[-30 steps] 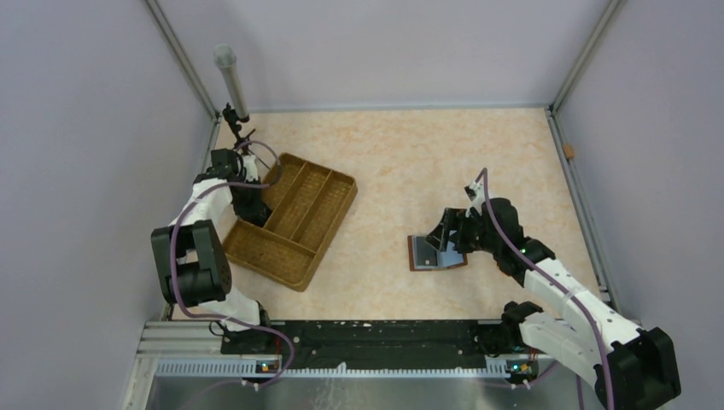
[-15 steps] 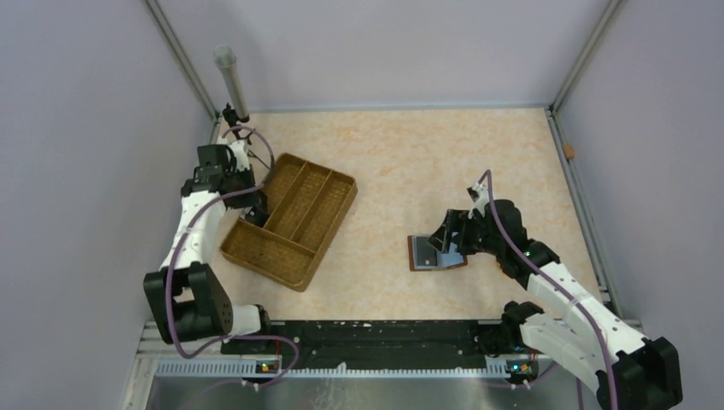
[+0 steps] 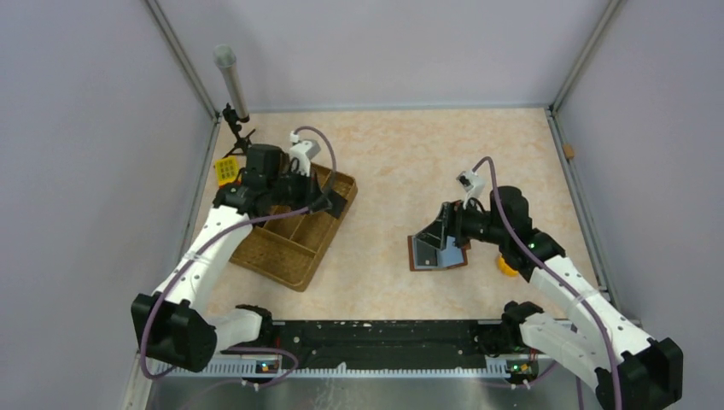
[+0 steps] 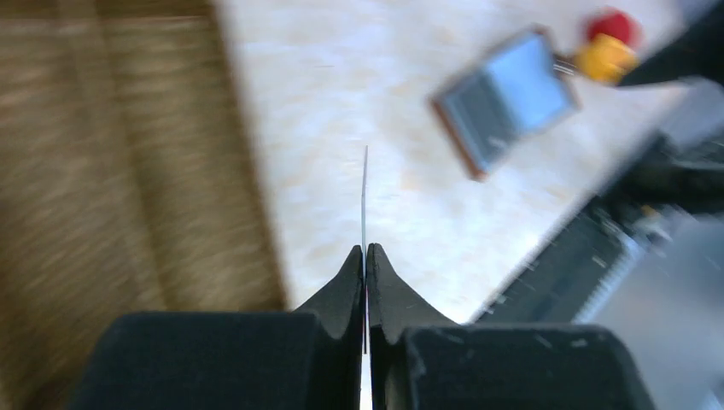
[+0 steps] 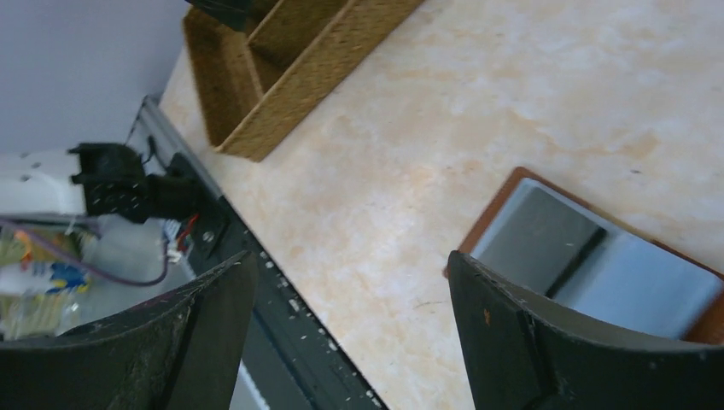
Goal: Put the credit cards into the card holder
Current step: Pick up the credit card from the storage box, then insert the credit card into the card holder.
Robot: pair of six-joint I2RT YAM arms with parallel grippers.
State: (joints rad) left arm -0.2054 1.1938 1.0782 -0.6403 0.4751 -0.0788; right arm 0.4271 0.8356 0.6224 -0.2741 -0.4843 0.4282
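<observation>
The brown card holder (image 3: 416, 262) lies flat on the table, with a bluish-grey credit card (image 3: 425, 249) on it. The holder also shows in the left wrist view (image 4: 465, 149) and in the right wrist view (image 5: 488, 220). My right gripper (image 3: 441, 236) is open and empty and hovers well above the holder; its fingers (image 5: 504, 333) straddle bare table at the holder's near-left corner. My left gripper (image 3: 331, 202) is above the right side of the tray. In its wrist view it (image 4: 365, 253) is shut on a thin credit card (image 4: 364, 192), seen edge-on.
The large brown compartmented tray (image 3: 286, 260) lies at the left, also in the right wrist view (image 5: 294, 51). A yellow-and-blue block (image 3: 226, 168) sits by the left wall. A grey tube (image 3: 230, 79) stands in the back-left corner. A small orange object (image 3: 507, 266) lies right of the holder.
My left arm has swung from the tray's far-left side to above its right side, carrying the card and uncovering the yellow block. My right gripper has lifted slightly over the holder.
</observation>
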